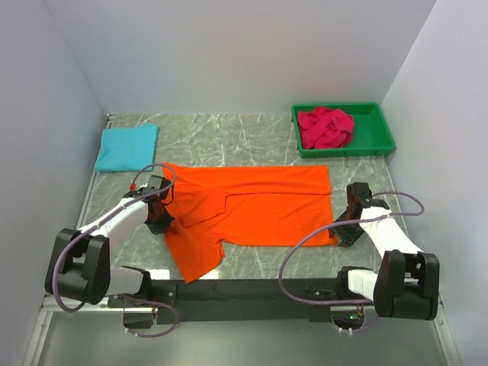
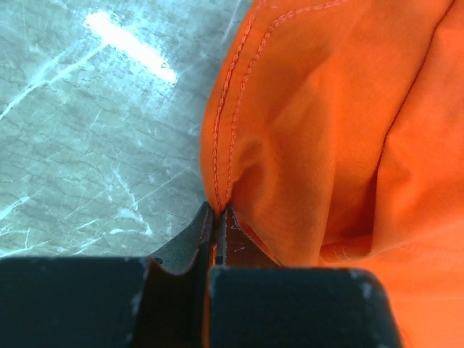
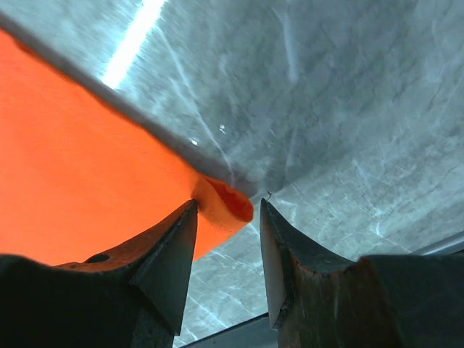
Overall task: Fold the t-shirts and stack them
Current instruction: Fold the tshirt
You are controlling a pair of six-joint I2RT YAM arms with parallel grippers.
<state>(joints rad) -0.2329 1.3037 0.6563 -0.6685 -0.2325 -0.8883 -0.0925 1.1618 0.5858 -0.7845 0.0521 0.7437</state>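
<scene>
Counted on the grey marble-patterned bench (image 1: 229, 137): three soft cloth t-shirts, one green plastic bin (image 1: 379, 137), two black pincers.

Closed in by white walls along the left, far and right edges. Bare stone in a band across the middle of the far half, and in broad areas along the left and right edges.

Spread flat across the near half, over about the middle half of the bench's width: the bright orange t-shirt (image 1: 252, 206), partly folded, with one flap reaching down to the near edge. Smooth cloth, double-stitched hem, a few soft creases near its left end.

Folded to a small rectangle in the far left corner: the light turquoise-blue t-shirt (image 1: 127, 147). Crumpled into a heap inside the bin in the far right corner: the crimson-pink t-shirt (image 1: 325, 127).

At the left end of the orange shirt: left pincer (image 2: 217, 214), closed tight on the stitched hem, cloth bunched above the jaws.

At the near right corner of the same shirt: right pincer (image 3: 228, 209), jaws about half apart, the curled cloth corner between them and not squeezed.
</scene>
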